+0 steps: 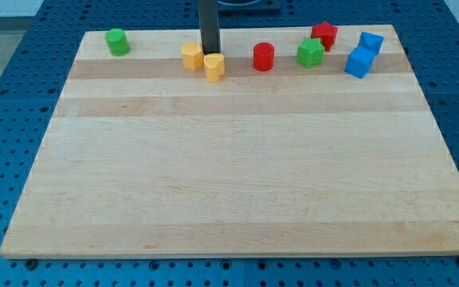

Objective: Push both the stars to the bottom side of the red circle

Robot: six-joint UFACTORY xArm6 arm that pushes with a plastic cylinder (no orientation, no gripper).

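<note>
The red circle (263,57) stands near the view's top, right of centre. The green star (311,53) lies to its right, and the red star (323,34) lies just up and right of the green star, close to it or touching. Both stars are level with or above the red circle. My tip (210,53) is left of the red circle, between two yellow blocks. It is right beside the left yellow block (191,56) and just above the right yellow block (214,65). It is well away from both stars.
A green circle (118,41) stands at the board's top left corner. Two blue blocks (370,42) (359,61) lie at the top right, right of the stars. The board's top edge (158,32) runs just behind the row of blocks.
</note>
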